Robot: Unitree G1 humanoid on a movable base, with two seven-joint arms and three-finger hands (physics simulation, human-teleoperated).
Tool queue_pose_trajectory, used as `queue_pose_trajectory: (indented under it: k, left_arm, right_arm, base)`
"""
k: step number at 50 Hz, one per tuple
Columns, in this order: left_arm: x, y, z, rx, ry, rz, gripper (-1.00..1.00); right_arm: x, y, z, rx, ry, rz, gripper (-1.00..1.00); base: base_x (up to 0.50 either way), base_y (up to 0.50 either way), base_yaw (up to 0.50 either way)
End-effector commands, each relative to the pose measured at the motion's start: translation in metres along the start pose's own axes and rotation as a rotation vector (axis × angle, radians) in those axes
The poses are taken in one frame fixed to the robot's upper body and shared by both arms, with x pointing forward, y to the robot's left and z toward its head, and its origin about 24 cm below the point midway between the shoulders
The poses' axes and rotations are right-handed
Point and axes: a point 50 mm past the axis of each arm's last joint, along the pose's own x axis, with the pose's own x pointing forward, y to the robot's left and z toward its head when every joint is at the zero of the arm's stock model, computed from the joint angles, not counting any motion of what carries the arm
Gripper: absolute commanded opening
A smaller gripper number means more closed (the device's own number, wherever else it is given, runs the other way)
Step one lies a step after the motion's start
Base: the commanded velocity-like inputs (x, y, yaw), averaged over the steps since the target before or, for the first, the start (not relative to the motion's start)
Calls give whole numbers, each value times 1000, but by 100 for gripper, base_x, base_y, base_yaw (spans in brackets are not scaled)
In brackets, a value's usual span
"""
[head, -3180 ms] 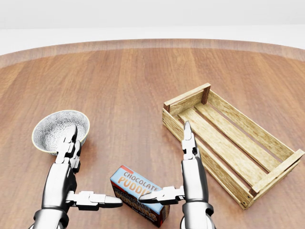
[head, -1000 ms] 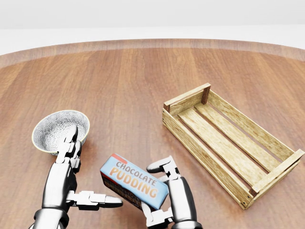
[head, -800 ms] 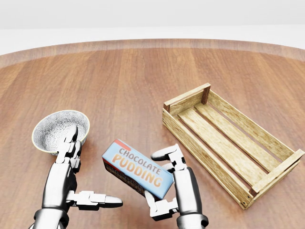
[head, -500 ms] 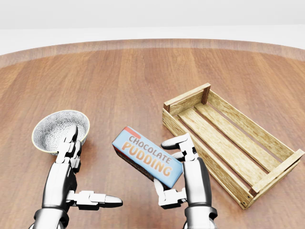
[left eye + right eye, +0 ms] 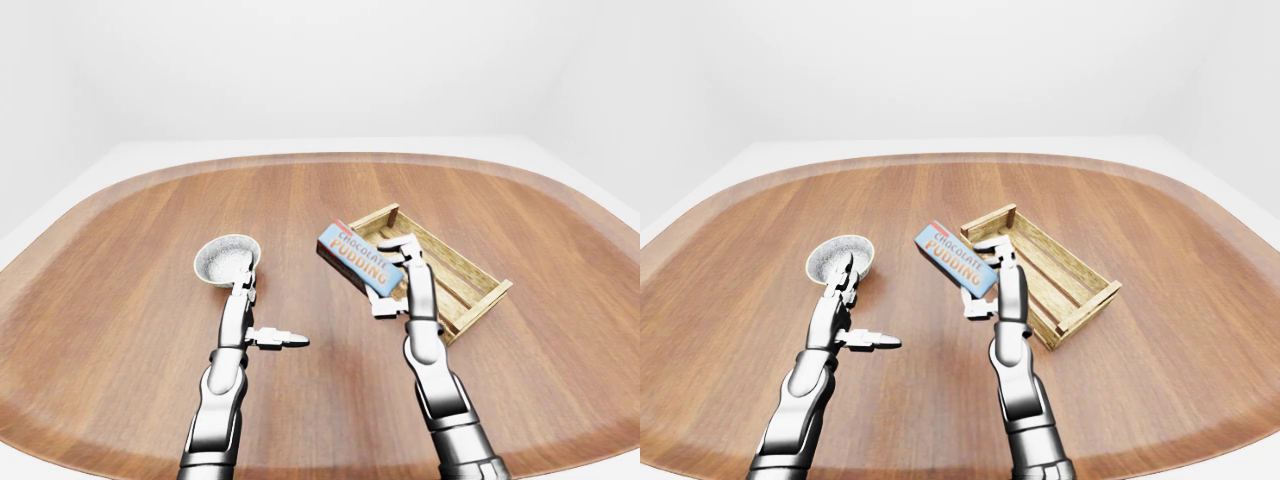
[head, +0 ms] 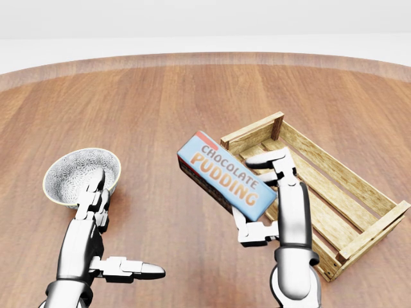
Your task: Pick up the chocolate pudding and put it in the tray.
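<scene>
Right robot hand (image 6: 270, 199) pinching pudding (image 6: 226, 176), lifted off table (image 6: 192, 102). Carry toward 3 o'clock over tray (image 6: 359, 192), level box, lower inside, then release. Left robot hand (image 6: 106, 237) spread, idle.

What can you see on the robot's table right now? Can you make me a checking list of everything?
Surface: round brown wooden table, bare wood showing around the things.
Job's things: blue chocolate pudding box held up off the table, tilted, beside the far left end of the slatted wooden tray; nothing in the tray yet.
Clutter: patterned grey bowl at the left of the head view, nothing seen inside it.
Grippers: right hand closed round the pudding box; left hand open, holding nothing, just below the bowl.
Cables: nothing seen.
Surroundings: plain white walls and floor.
</scene>
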Motion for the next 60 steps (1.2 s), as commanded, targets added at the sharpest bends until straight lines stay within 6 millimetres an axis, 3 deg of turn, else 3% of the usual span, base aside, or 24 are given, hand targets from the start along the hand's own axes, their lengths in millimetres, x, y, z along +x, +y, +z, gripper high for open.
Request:
queue_pose_trajectory:
  k: [1, 12, 23, 26, 39, 60]
  left_arm:
    - [0, 0, 0, -19, 7, -5, 100]
    - [1, 0, -3, -19, 9, -6, 100]
    - [1, 0, -2, -20, 11, -6, 100]
    - [1, -1, -2, -19, 10, -7, 100]
    - [1, -1, -2, -20, 11, -7, 100]
    - [1, 0, -1, -22, 13, -5, 100]
  right_arm:
    - [19, -21, 9, 11, -45, -79, -100]
    - [62, -36, -13, -47, 67, -123, -100]
    - [94, -43, -4, -84, 75, -142, -100]
    - [103, -39, -12, -80, 148, -129, -100]
    - [124, -35, -15, -76, 279, -111, -100]
    - [145, -31, 14, -102, 243, -111, -100]
  base:
    - [0, 0, 0]
    - [0, 0, 0]
    - [0, 0, 0]
    - [0, 0, 0]
    - [0, 0, 0]
    - [0, 0, 0]
